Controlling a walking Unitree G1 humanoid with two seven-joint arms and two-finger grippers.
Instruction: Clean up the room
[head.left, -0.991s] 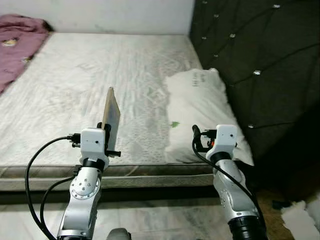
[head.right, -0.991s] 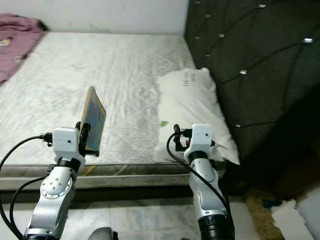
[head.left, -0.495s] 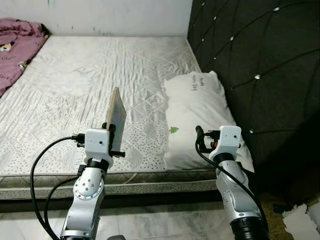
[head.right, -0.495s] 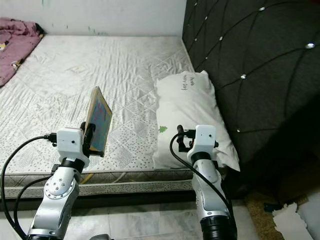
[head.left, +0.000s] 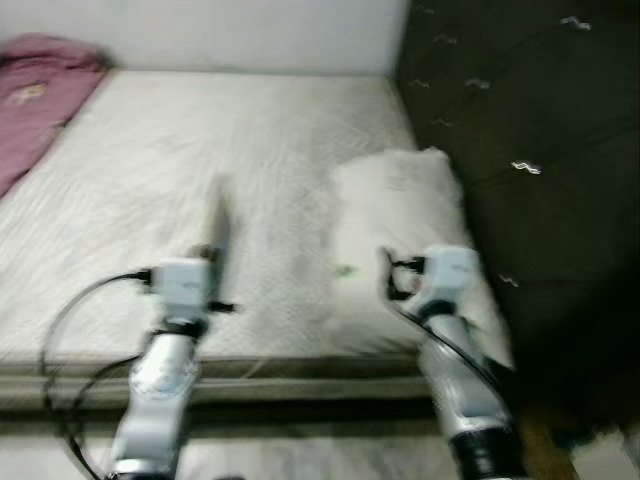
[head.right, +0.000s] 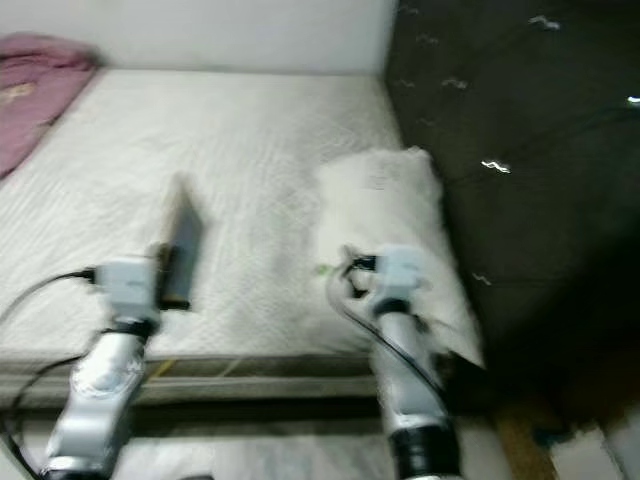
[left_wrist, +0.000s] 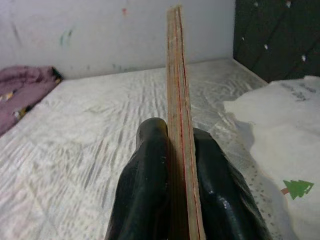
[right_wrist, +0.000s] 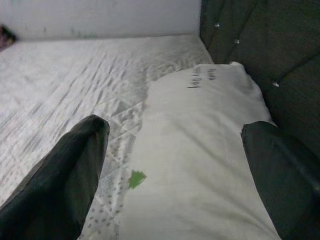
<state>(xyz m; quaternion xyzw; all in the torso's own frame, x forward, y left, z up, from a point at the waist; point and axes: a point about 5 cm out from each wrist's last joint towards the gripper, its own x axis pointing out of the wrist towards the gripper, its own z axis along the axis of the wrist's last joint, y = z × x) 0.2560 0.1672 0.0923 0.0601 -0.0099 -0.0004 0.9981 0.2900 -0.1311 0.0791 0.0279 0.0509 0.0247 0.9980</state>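
My left gripper (left_wrist: 175, 131) is shut on a thin flat book (left_wrist: 177, 90), held upright and edge-on between the two black fingers (left_wrist: 150, 165). In the blurred left eye view the book (head.left: 218, 215) stands above the left wrist, over the near part of the mattress (head.left: 150, 150). My right gripper (right_wrist: 175, 127) is open with nothing between its fingers, and it hovers just above the near end of a white pillow (right_wrist: 200, 150). The pillow (head.left: 400, 200) lies along the right side of the bed, against the headboard.
A dark tufted headboard (head.left: 520, 100) rises on the right. A pink blanket (head.left: 40, 100) lies bunched at the far left corner of the mattress. The white wall (head.left: 200, 30) runs behind the bed. The bed's front edge (head.left: 300, 365) is just before my arms.
The head views have shifted and gone blurred, so the camera is moving. The book stays in my left gripper and the right gripper stays open.
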